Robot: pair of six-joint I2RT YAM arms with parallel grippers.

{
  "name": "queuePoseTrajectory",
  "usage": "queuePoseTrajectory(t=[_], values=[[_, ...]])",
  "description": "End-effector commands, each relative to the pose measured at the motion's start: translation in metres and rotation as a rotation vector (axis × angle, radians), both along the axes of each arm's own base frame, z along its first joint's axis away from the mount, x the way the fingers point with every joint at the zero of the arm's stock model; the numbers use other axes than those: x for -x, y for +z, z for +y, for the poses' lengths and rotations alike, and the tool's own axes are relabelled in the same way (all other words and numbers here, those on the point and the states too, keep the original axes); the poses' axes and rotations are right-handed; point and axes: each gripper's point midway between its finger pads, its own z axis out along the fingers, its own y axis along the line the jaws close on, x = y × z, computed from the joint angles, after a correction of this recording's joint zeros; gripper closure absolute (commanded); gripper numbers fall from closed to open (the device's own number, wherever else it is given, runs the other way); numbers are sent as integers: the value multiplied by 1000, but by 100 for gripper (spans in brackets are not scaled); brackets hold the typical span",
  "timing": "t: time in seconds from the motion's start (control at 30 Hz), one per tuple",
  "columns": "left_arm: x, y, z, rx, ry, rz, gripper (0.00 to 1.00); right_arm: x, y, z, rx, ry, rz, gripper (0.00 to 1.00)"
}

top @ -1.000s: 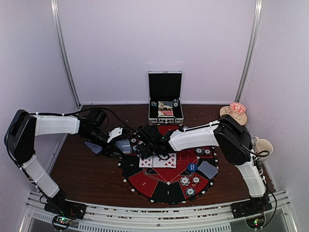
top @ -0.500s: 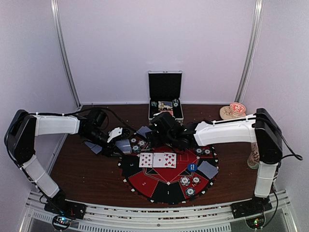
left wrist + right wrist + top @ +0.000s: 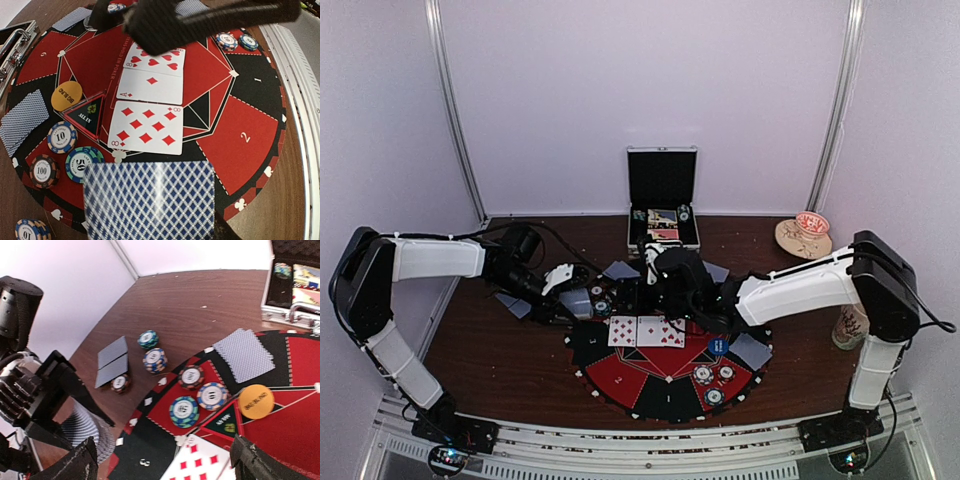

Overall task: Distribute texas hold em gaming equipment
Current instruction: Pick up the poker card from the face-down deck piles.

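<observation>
- The round mat (image 3: pixel 620 378) lies on the tabletop (image 3: pixel 500 360), with three face-up cards (image 3: pixel 150 90) at its centre.
- Left jaws, at the mat's 10 o'clock edge, pinch a blue-backed deck (image 3: pixel 150 200).
- Right jaws stand spread wide above the mat's 12 o'clock edge.
- Small chips (image 3: pixel 82 162) and an orange disc (image 3: pixel 66 95) sit on the mat near 10 o'clock.

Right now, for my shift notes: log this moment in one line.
left gripper: jaws shut on card deck | right gripper: jaws open, empty, above mat | three cards face up
</observation>
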Motion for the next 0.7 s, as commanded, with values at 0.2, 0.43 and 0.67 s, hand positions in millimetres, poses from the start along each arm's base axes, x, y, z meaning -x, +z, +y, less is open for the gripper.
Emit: queuePoseTrajectory(t=[0.2, 0.43, 0.67], values=[[5, 13, -7, 38, -45, -30, 54, 15, -5, 69, -238, 196, 133, 8], [6, 11, -7, 35, -50, -27, 54, 15, -12, 84, -252, 238, 164, 10], [8, 12, -8, 36, -61, -26, 54, 15, -28, 101, -234, 279, 215, 14]])
